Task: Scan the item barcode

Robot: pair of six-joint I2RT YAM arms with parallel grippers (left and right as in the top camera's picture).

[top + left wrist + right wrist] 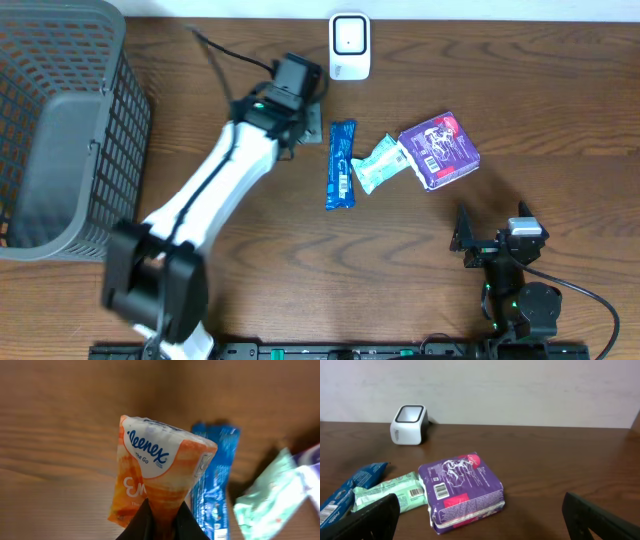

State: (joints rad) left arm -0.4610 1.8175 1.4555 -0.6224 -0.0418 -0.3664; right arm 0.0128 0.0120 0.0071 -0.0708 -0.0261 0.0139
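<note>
1. Tissue pack (160,470): orange swirls on white, with blue lettering (set on a white panel).
2. Bar wrapper (341,165): bright blue, white print.
3. Flat packet (380,163): mint green, white barcode label.
4. Soft pack (439,150): purple, white line drawings, pink-red patch (barcode label white).
5. Scanner (350,46): white housing, dark-rimmed window.
6. Basket (128,130): grey mesh.
7. Worktop (520,80): dark brown wood grain.

Scanner (349,45) far edge; blue packet (341,164), green packet (381,163), purple pack (439,150) nearby.

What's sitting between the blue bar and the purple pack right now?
A mint-green packet lies between the blue bar and the purple pack, clearest in the overhead view.
</note>
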